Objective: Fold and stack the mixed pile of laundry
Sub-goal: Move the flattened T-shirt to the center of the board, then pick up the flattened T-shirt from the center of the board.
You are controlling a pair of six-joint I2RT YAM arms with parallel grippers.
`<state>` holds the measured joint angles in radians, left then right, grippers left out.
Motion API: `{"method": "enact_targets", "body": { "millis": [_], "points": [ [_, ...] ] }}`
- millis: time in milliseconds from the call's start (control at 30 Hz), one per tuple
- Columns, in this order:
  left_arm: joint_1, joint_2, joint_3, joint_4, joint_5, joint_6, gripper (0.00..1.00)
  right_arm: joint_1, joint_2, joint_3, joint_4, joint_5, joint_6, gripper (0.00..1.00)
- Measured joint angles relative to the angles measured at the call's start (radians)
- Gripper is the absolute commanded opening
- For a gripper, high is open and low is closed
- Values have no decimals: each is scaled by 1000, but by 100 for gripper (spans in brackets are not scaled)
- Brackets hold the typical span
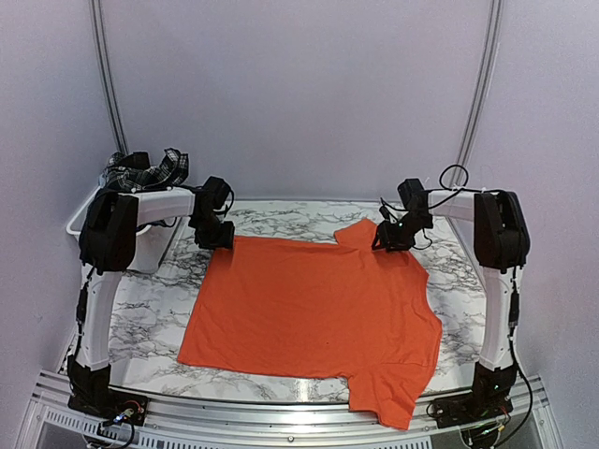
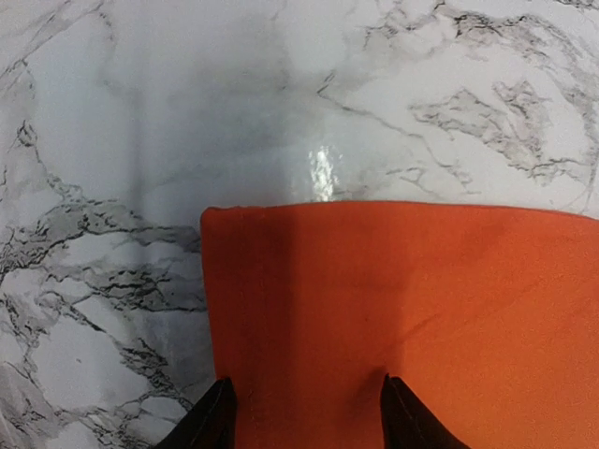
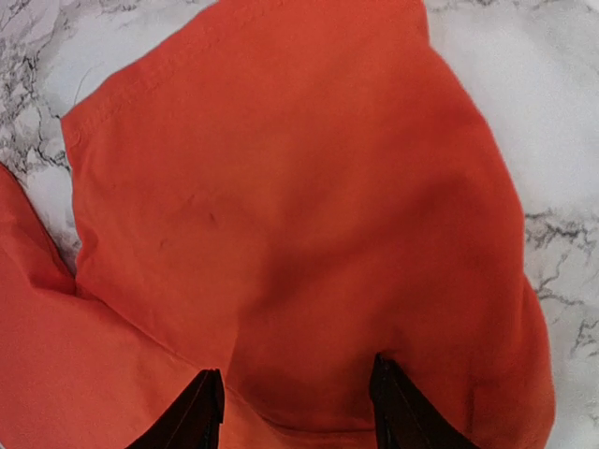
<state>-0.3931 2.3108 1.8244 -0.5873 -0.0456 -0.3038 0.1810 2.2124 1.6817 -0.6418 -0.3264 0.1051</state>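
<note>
Top view: the orange T-shirt (image 1: 314,313) lies spread flat across the middle of the marble surface (image 1: 150,318). One sleeve is at the upper right and the other at the lower right, by the near rail. Each arm rises from its base at a bottom corner, bends at the elbow and reaches inward. The left pincer (image 1: 215,236) points down at the shirt's upper left corner, and the right pincer (image 1: 388,241) at the upper right sleeve. A plaid piece (image 1: 145,171) is heaped in the white bin (image 1: 80,220) at the upper left.

Left wrist view: the two fingers (image 2: 213,421) at the bottom edge stand apart, released, straddling the shirt's corner. Its hem runs across mid-frame, with marble above and to the left.

Right wrist view: the fingers (image 3: 388,412) also stand apart at the bottom, ungripped, over the rumpled sleeve that fills the centre of the frame.
</note>
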Motion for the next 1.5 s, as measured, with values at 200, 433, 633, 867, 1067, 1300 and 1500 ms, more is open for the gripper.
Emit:
{"method": "enact_targets", "body": {
  "millis": [200, 433, 633, 867, 1067, 1300, 1500],
  "points": [
    [6, 50, 76, 7, -13, -6, 48, -2, 73, 98, 12, 24, 0, 51],
    [31, 108, 161, 17, -43, -18, 47, -9, 175, 254, 14, 49, 0, 49],
    [60, 140, 209, 22, -56, -35, 48, -12, 299, 454, 3, 66, 0, 50],
    [81, 161, 257, 24, -11, -36, 72, -17, 397, 641, -41, 66, -1, 68],
    [73, 135, 270, 19, 34, 0, 87, -21, 294, 594, -60, 47, -2, 79],
    [22, -128, 164, 22, 19, 26, 91, -21, -97, 394, -36, 31, -3, 80],
    [-50, -438, -91, 50, -23, 15, 91, -19, -462, 9, 22, 4, 32, 80]
  ]
}}
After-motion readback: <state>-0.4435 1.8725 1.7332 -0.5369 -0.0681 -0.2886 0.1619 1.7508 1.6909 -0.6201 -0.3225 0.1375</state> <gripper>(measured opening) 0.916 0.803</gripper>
